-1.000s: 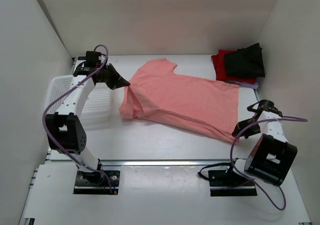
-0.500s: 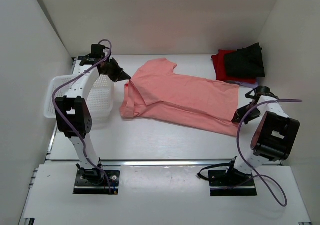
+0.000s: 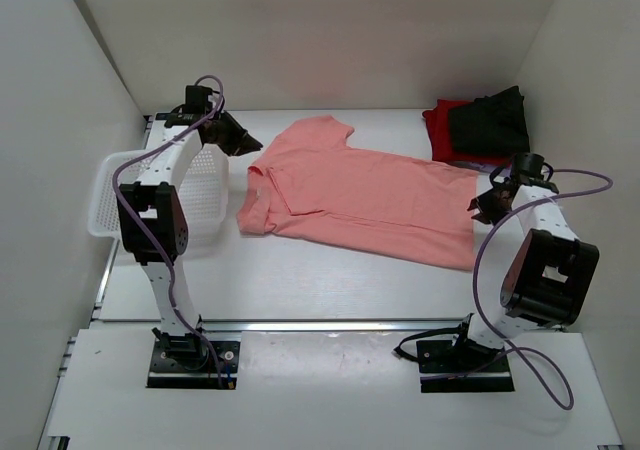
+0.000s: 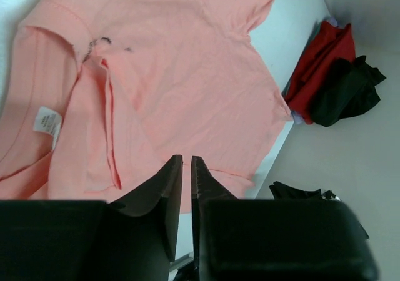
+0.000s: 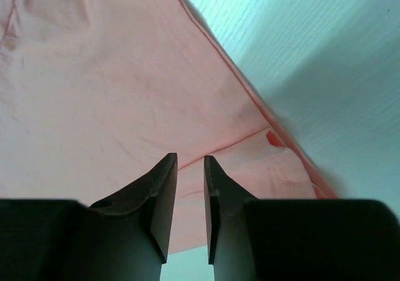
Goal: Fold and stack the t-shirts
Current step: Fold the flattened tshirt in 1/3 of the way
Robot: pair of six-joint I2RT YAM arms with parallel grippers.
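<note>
The salmon-pink t-shirt [image 3: 365, 195] lies spread out across the middle of the table, neck end to the left and hem to the right. In the left wrist view [image 4: 181, 75] its white neck label [image 4: 47, 120] shows. My left gripper [image 3: 245, 148] hovers by the shirt's left shoulder, jaws closed to a slit with nothing between them [image 4: 186, 159]. My right gripper [image 3: 478, 205] is above the hem at the shirt's right edge, jaws a little apart and empty [image 5: 190, 157]. Folded red [image 3: 440, 125], black [image 3: 490, 122] and pale lavender [image 3: 500, 168] shirts are stacked at the back right.
A white lattice basket [image 3: 110, 185] stands at the left edge, beside the left arm. White walls close in the table on the left, back and right. The right arm's black body [image 4: 300, 190] shows in the left wrist view.
Both grippers moved toward the back of the table, and the shirt stayed behind. The right gripper rose from the hem's near corner to its right edge.
</note>
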